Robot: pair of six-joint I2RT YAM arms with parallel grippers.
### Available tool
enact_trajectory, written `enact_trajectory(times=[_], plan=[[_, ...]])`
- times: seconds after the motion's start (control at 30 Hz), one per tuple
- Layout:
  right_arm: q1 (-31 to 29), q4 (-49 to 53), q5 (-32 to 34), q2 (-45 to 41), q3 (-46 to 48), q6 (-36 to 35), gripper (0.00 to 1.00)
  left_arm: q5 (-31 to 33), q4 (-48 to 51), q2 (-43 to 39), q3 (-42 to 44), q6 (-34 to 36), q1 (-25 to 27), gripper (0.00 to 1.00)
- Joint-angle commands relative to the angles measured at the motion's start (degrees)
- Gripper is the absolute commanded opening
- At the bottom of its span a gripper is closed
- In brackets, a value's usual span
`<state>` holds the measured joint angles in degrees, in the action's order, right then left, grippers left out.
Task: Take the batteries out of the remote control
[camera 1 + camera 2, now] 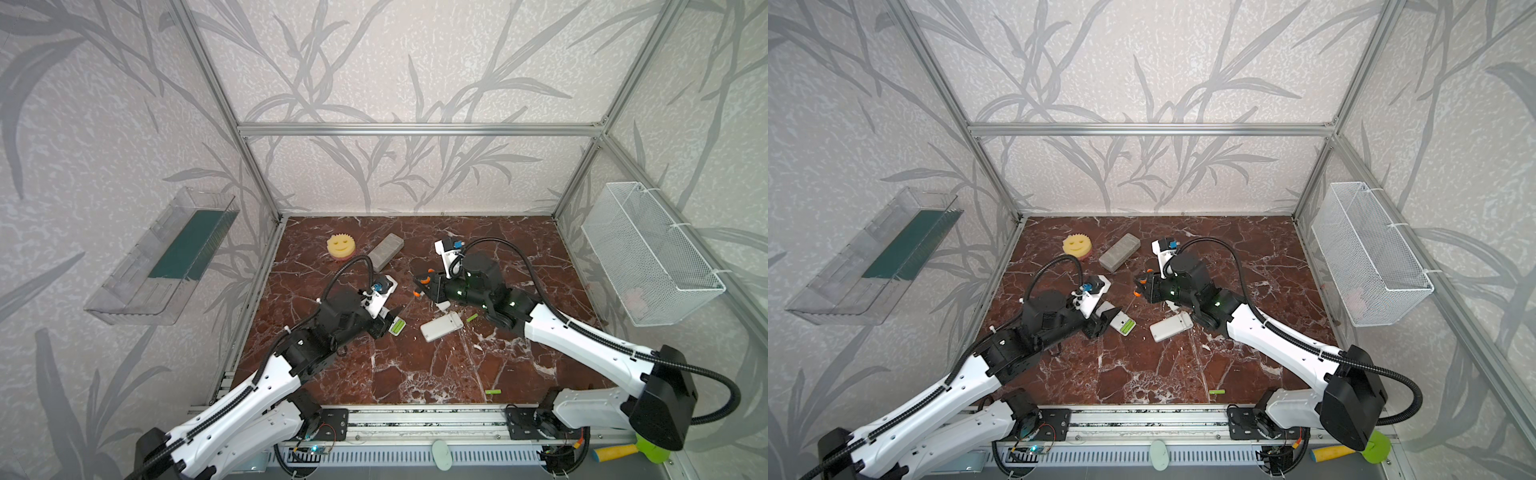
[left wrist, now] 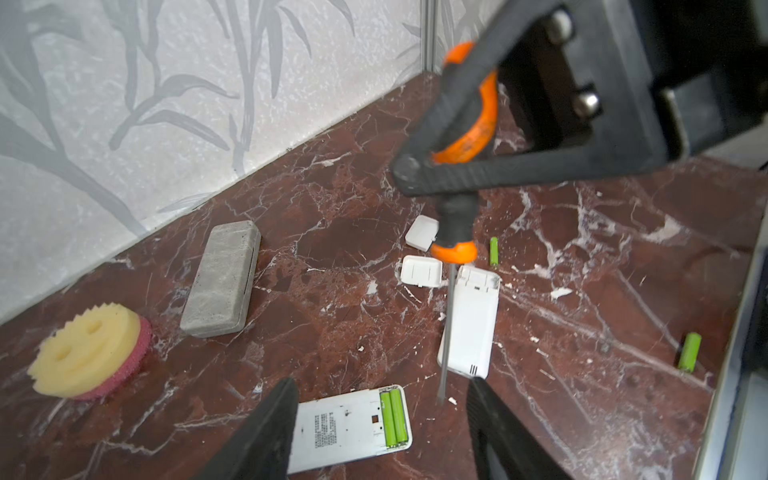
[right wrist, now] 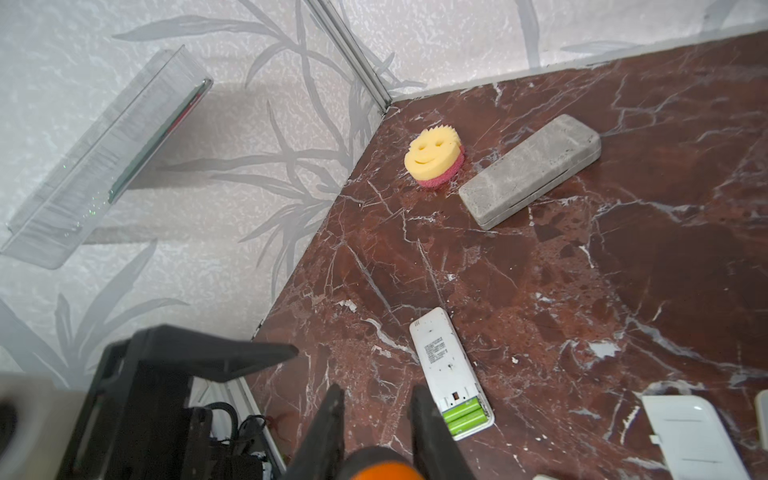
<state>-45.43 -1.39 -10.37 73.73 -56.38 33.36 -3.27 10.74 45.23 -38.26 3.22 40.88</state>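
Nearest us lies one battery (image 1: 493,392); we count four batteries (image 2: 394,417), two remotes (image 2: 473,324), two covers (image 2: 420,271), one screwdriver (image 2: 455,224) gripped by right claw (image 3: 377,390); left claw (image 2: 381,382) gapes wide.

We see bright, soft, even light; a faint shadow pools on the marble (image 2: 332,245) near the right gripper (image 2: 415,178). Between its fingertips the screwdriver (image 3: 378,467) handle blurs; in both top views, edges bow.

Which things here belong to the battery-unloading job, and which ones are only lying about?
Job: loaded remote, its two batteries, emptied remote, two loose batteries, two battery covers, screwdriver.
Lying about: smiley sponge, grey case, clear wall bin, wire basket.
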Motion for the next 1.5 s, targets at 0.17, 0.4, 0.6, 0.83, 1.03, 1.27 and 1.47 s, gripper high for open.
enact_trajectory(times=[0.17, 0.4, 0.6, 0.83, 1.03, 1.27, 1.47], plan=[[-0.01, -8.98, -7.7, -0.36, 2.03, -18.76, 0.0, -1.59, 5.16, -4.91, 1.84, -19.58, -4.89, 0.73], [-0.1, -6.04, -1.43, 5.13, -0.12, -26.08, 0.0, -6.96, 1.5, 1.99, 4.99, -37.23, -11.0, 0.7], [-0.14, -6.0, -3.17, 13.27, -3.38, -30.43, 0.0, -12.48, -5.78, 8.07, 11.27, -51.3, -18.48, 0.63], [-0.27, -17.17, -8.77, 19.07, 0.22, -34.75, 0.0, -19.58, -13.23, 16.77, 14.14, -54.72, -23.47, 0.58], [-0.27, -16.65, -6.88, 22.29, -1.18, -36.01, 0.0, -22.67, -18.34, 26.08, 12.55, -53.58, -24.23, 0.56], [-0.27, -13.96, -1.77, 22.6, -1.59, -34.44, 0.0, -27.27, -27.75, 36.96, 10.18, -52.87, -24.27, 0.53], [-0.27, -14.08, -1.67, 21.69, -0.11, -32.49, 0.0, -28.95, -36.29, 42.39, 9.98, -55.75, -24.27, 0.45]])
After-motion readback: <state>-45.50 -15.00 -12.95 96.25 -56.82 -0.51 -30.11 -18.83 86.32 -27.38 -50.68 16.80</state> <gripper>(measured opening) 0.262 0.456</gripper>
